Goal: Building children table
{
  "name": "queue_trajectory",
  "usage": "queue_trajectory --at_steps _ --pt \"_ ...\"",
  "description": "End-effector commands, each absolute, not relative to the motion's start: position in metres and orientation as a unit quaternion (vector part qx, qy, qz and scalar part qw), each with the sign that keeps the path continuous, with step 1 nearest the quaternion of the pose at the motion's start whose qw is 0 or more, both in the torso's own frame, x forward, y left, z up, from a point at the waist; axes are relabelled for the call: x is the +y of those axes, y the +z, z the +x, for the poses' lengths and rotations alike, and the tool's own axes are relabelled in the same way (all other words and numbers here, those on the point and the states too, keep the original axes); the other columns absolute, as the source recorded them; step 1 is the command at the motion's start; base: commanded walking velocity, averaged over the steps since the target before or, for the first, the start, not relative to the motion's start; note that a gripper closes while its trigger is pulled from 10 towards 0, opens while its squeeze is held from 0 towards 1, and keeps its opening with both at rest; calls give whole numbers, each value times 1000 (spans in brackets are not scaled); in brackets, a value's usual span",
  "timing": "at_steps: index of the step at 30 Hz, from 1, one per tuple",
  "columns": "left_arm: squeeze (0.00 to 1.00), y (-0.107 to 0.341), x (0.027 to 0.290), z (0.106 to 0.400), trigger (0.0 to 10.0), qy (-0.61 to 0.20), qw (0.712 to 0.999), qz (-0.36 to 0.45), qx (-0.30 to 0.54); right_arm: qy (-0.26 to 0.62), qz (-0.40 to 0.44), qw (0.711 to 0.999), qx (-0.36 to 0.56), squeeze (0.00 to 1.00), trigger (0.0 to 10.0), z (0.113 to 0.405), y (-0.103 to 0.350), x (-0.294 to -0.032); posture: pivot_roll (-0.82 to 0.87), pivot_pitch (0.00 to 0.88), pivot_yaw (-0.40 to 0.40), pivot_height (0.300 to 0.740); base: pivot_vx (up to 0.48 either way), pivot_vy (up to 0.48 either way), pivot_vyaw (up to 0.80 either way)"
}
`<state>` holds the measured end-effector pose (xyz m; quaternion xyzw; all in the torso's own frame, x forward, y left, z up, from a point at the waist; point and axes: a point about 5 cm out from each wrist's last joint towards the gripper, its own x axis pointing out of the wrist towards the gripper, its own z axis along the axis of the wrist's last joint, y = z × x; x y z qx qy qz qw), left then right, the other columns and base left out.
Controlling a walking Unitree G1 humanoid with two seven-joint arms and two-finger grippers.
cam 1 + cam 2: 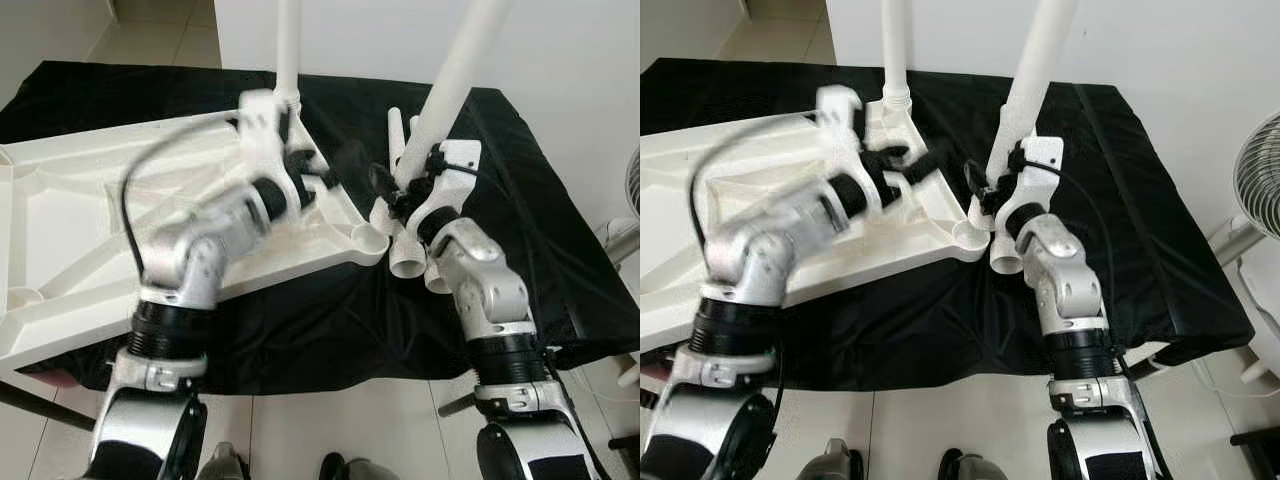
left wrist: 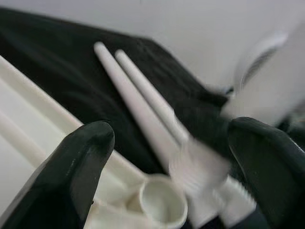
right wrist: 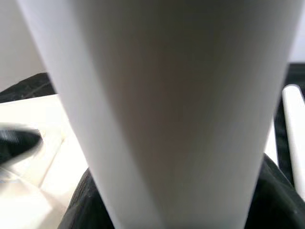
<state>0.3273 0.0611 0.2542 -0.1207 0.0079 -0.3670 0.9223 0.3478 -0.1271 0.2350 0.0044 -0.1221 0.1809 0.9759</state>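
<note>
- We see the white tabletop [image 1: 70, 240] lying upside down on a surface draped in black cloth [image 1: 540, 220], ribs facing up; we place everything else against it.
- At the tabletop's far corner a white leg [image 1: 288, 45] already stands upright in its socket, rising out of the frame.
- At the tabletop's near right corner sits an open round socket [image 1: 368, 240], with no leg in it.
- Our right gripper [image 1: 392, 192] is just beside that open socket, on the side away from the tabletop. Its black fingers are clamped on a second leg [image 1: 455, 70], which it holds tilted, the top leaning away from the tabletop and the lower end [image 1: 1007, 260] close to the socket rim.
- In the right wrist view this held leg [image 3: 171, 109] runs straight up between the dark finger pads [image 3: 86, 205].
- Our left gripper [image 1: 345, 165] hovers over the tabletop's rim near the open socket, blurred by motion. Its fingers [image 2: 71, 176] are spread well apart with nothing between them.
- Two more legs [image 2: 138, 95] lie side by side on the black cloth, beyond the tabletop's right edge, behind the right gripper.
</note>
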Motion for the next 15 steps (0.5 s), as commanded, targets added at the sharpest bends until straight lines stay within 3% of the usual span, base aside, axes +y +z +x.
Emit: queue_trajectory --at_steps 1,5,10,15 --pt "0 253 56 319 10000 -387 917 -96 -7 183 -4 973 -142 0 10000 343 235 -125 60 164 -47 740 0 0 0" --pt "0 229 54 306 10000 -400 915 -49 9 189 10 969 -157 0 10000 335 224 -119 68 161 -52 740 0 0 0" --pt "0 220 54 297 10000 -413 909 -48 20 190 29 967 -165 0 10000 333 219 -117 73 162 -56 740 0 0 0" --pt "0 209 62 299 10000 -371 928 8 16 181 46 966 -178 0 10000 333 219 -118 78 160 -58 740 0 0 0"
